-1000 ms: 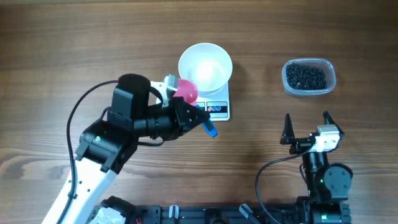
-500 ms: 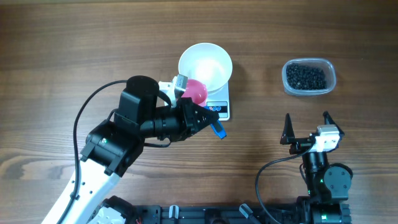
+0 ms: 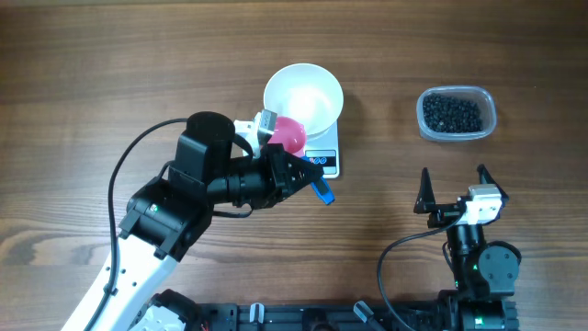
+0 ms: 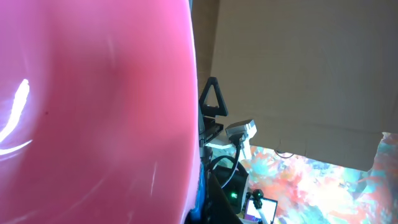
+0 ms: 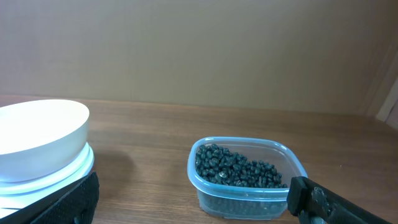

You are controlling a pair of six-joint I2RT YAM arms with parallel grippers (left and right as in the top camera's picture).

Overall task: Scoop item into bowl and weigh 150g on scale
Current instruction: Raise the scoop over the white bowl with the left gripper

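**One scoop in hand, one heap of beads untouched in its tub**

Counted across the table [image 3: 110, 55]: one bowl, one scale, one clear tub, one scoop, two arms. The beads are too many and too small to count.

The bowl [image 3: 276, 85] is white and round. It sits on the scale [image 3: 327, 165] at the far centre and covers most of it, so only the near front strip shows. Two small round buttons can be made out on that strip. No figures or lettering there can be read, and no brand or label is legible on anything.

The item [image 3: 452, 114] is a dark heap of tiny black beads, all of it in the clear tub [image 3: 424, 118] at the far right, well apart from the bowl. From the right wrist view the beads [image 5: 239, 169] reach nearly to the rim of the tub [image 5: 205, 196], with the bowl on its scale to the left.

The left pincer [image 3: 303, 171] is closed on the scoop [image 3: 288, 134], gripping it by the blue handle. The pink bowl of the scoop lies at the near left rim of the white bowl, above the scale's left edge. In the left wrist view that pink surface [image 4: 93, 112] fills most of the frame.

The right pincer [image 3: 453, 180] stands wide open and holds nothing. It sits at the near right, on the near side of the tub and apart from it.
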